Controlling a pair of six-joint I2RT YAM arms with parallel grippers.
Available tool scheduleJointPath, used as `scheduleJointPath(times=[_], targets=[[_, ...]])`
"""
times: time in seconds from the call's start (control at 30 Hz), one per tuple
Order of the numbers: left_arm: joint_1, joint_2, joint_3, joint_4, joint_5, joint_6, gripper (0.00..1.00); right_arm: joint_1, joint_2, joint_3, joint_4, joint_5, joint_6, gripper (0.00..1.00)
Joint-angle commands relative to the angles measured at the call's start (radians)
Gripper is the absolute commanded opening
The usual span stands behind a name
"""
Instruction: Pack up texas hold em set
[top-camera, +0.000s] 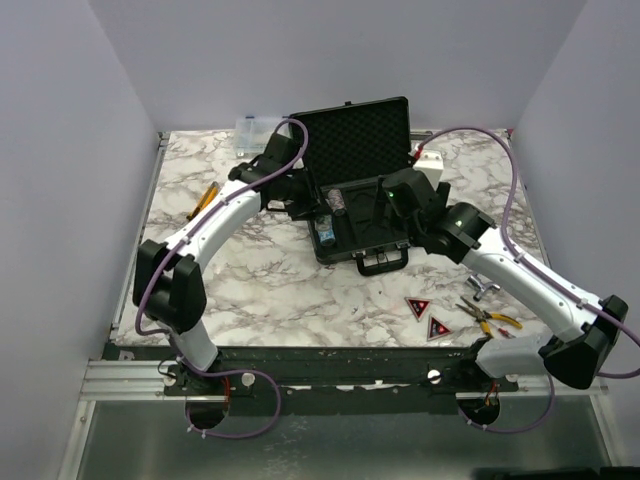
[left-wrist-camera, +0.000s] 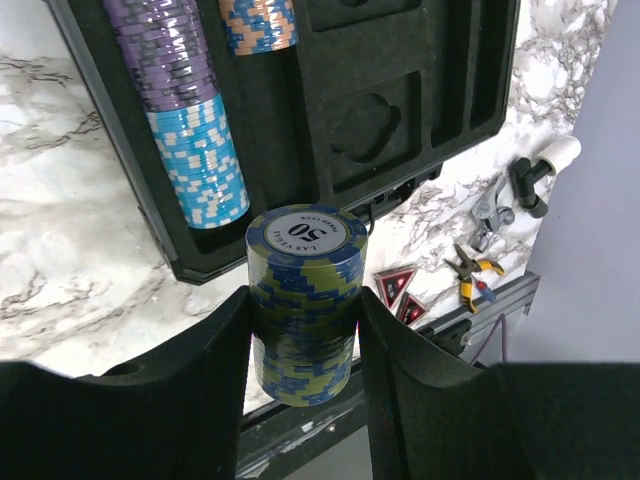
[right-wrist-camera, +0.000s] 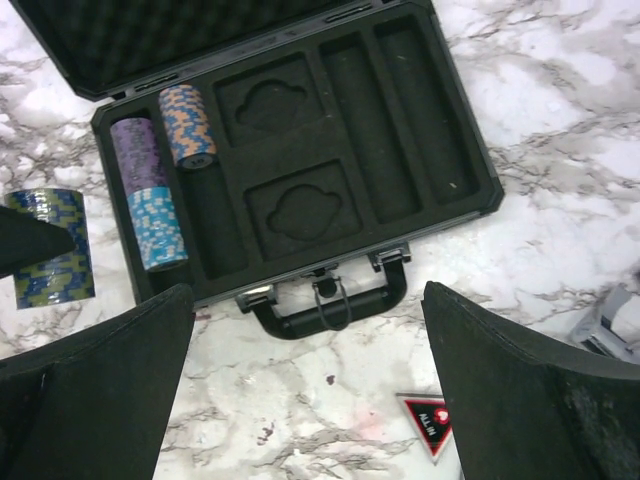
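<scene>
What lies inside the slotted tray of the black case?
Purple chips and light blue chips share one slot; orange chips lie in the next. Other slots show bare foam. Foam beneath the chips is covered.

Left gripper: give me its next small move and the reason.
Probably carry the blue-yellow chip stack rightward over the case into the half-empty slot beside the orange stack: the left gripper holds it just outside the case's left wall.

Yellow-handled pliers lie front right, an orange-handled tool left, a clear box behind.
</scene>
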Motion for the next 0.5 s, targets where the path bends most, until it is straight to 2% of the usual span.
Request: scheduleJointPath(times=[0.0, 0.47], targets=[[-0.018, 0.043, 0.069, 0.031, -0.01, -0.086, 0.0, -0.004, -0.061, -0.057, 0.026, 0.087, -0.029, 1.0], [-0.065, 0.253, 0.224, 0.003, -0.007, -0.138, 0.0, -0.003, -0.075, -0.075, 0.002, 0.052, -0.01, 1.0]])
